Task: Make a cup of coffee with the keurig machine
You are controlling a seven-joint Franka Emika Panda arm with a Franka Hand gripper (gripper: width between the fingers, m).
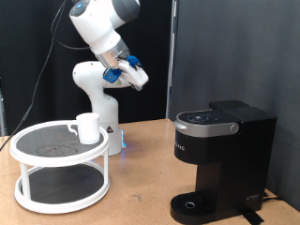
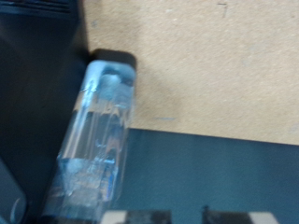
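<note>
The white cup [image 1: 87, 127] stands upright on the top tier of a white round stand [image 1: 37, 150] at the exterior view's left. The black keurig machine [image 1: 220, 159] stands at the exterior view's right with its lid down and nothing on its drip tray [image 1: 192, 204]. My gripper [image 1: 139, 80] hangs high in the air between the two, well above both, tilted down towards the machine's side. It is open and holds nothing. The blurred wrist view shows the tan table [image 2: 215, 65], a clear plastic tank [image 2: 98, 131] beside a black body [image 2: 33, 103], and my gripper [image 2: 176, 217] at the edge.
The arm's white base [image 1: 98, 94] stands behind the stand. A black curtain [image 1: 234, 47] closes off the back. The tan tabletop [image 1: 141, 178] lies bare between the stand and the machine. A black cable [image 1: 277, 197] runs off behind the machine.
</note>
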